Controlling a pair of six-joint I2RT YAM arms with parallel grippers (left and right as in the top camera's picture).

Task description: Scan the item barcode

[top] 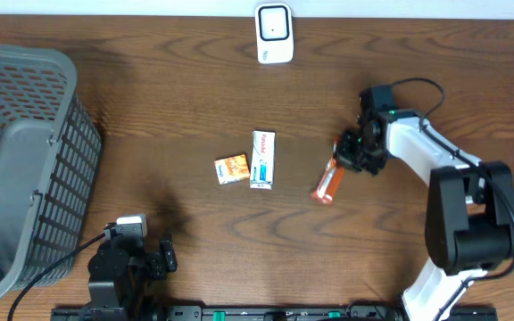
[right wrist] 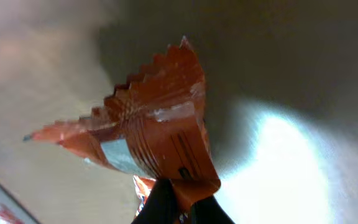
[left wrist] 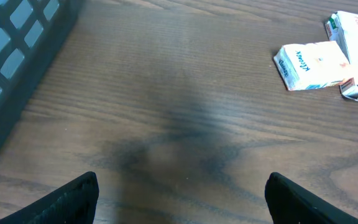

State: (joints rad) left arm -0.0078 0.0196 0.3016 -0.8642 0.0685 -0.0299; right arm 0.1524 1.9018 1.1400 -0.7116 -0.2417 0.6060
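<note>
Presently, at the near edge of the table [top: 257,259], the left gripper [top: 161,259] sits with its fingers spread wide and nothing between them, well apart from every item.

Farther out, at mid-table, the right gripper [top: 339,164] is clamped on the body of the orange packet [top: 328,185]. The wrist view confirms the pinch: the fingertips [right wrist: 164,202] meet on the wrapper's body, and the packet fans away from them. Seen from overhead, the packet's long axis runs from the gripper back toward the near edge, angled slightly left. Whether its free end touches the wood cannot be determined. The tissue pack [top: 231,168] and the white box [top: 262,159] lie to its left, apart from it.

Farthest out, the scanner [top: 274,34] stands at the far edge, beyond and to the left of the packet. The right arm is the arm nearer the scanner. The coming move likely requires carrying the packet forward and left, with its barcode face turned toward the scanner.
</note>
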